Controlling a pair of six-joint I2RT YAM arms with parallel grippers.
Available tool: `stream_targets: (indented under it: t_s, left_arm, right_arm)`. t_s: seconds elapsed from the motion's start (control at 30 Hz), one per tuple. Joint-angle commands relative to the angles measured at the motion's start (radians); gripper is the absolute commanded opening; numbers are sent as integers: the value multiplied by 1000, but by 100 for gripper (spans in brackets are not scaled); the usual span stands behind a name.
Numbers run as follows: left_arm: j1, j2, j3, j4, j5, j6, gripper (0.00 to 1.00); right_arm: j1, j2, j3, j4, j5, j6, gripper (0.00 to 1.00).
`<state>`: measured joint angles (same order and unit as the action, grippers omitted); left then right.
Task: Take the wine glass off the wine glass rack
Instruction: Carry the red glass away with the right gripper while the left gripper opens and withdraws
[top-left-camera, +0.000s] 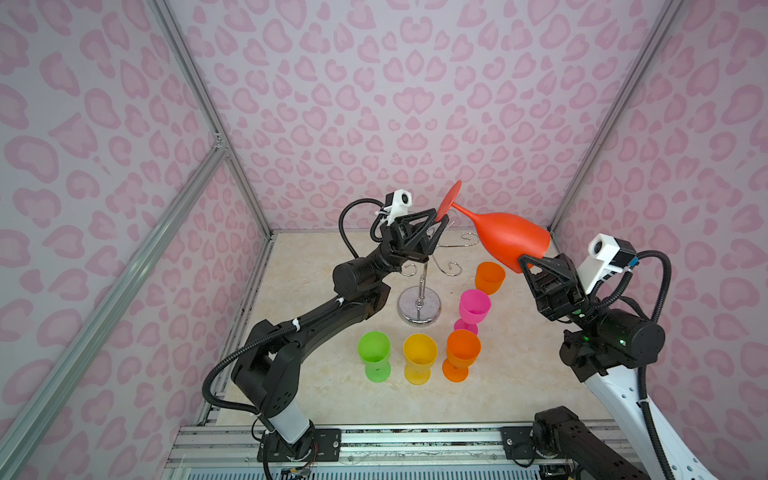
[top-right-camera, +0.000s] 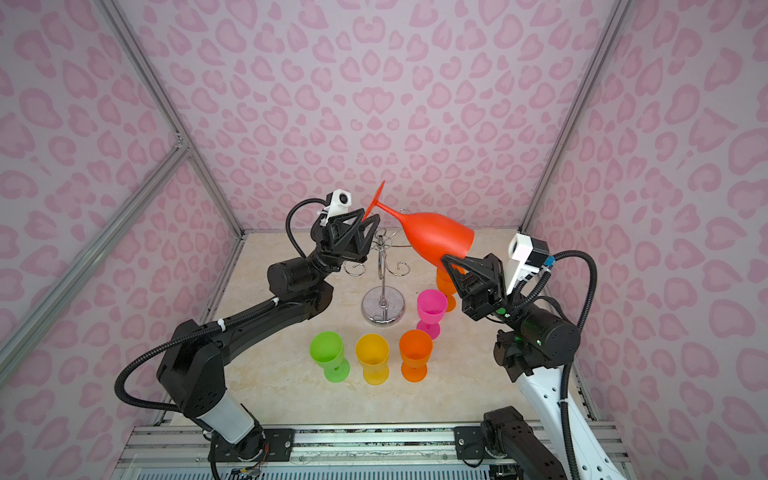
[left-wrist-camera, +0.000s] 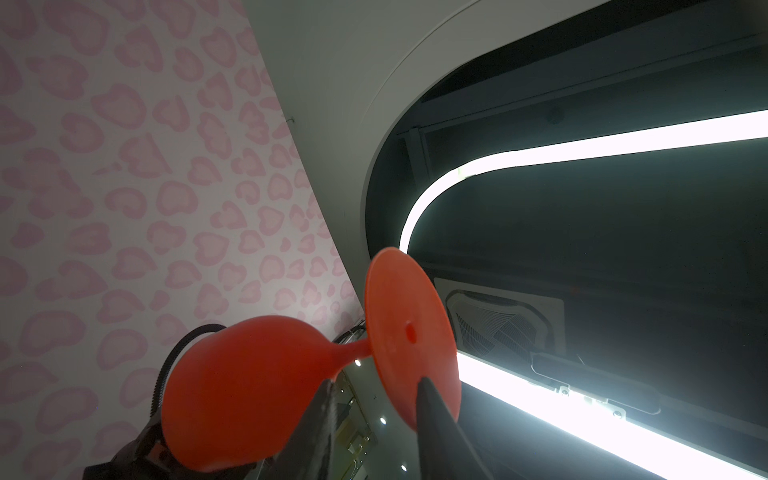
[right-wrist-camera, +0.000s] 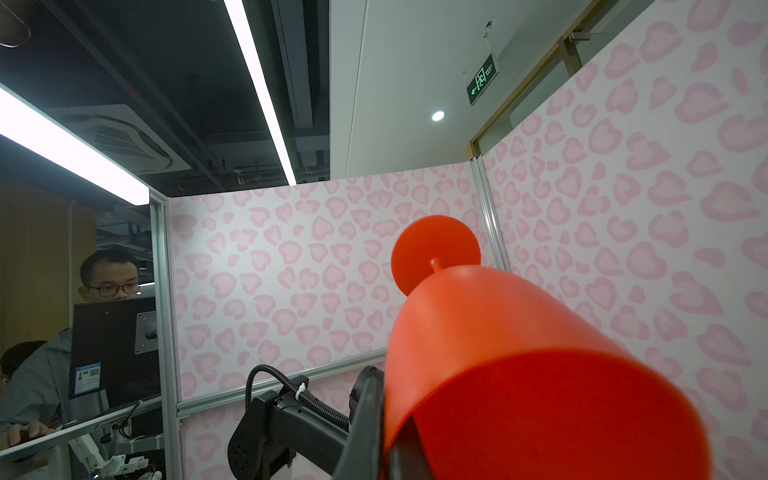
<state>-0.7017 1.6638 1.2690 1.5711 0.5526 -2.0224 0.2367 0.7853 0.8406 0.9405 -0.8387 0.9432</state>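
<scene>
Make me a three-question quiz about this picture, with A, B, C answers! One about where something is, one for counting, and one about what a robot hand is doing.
1. Where is the red glass?
A) hanging on a hook
B) in a box
C) up in the air, tilted

2. How many small cups stand on the table?
A) five
B) three
C) eight

3. What is the right gripper doing?
A) hanging open, far from everything
B) pinching the glass's rim
C) holding a spoon

Answers:
1 C: it slants in the air, gripped at its rim.
2 A: green, yellow, pink and two orange.
3 B: the right wrist view shows its jaws closed on the rim.
</scene>
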Motion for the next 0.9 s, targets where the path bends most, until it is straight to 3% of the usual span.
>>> stream_targets:
  t_s: [0.0, 0.1, 0.23, 0.53, 0.67, 0.87]
  left_arm:
    - [-1, 7, -1, 24, 26, 14, 49]
    - [-1, 8, -8, 24, 27, 23, 59]
    - [-1, 7, 0, 24, 52, 74, 65]
    - [-1, -44, -4, -5, 177, 229, 70]
    - [0, -101, -21, -53, 245, 330, 72]
    - [-1, -215, -59, -226, 328, 513, 75]
  right_arm:
    - [1, -64, 58, -279, 52, -184, 0]
    - [2, -115, 172, -618, 144, -371, 0]
    - [2, -114, 337, -1022, 358, -552, 0]
    - [-10, 95, 590, -1545, 827, -637, 0]
    - [-68, 184, 599, -1594, 869, -650, 0]
    - [-236, 346, 617, -1581, 718, -624, 0]
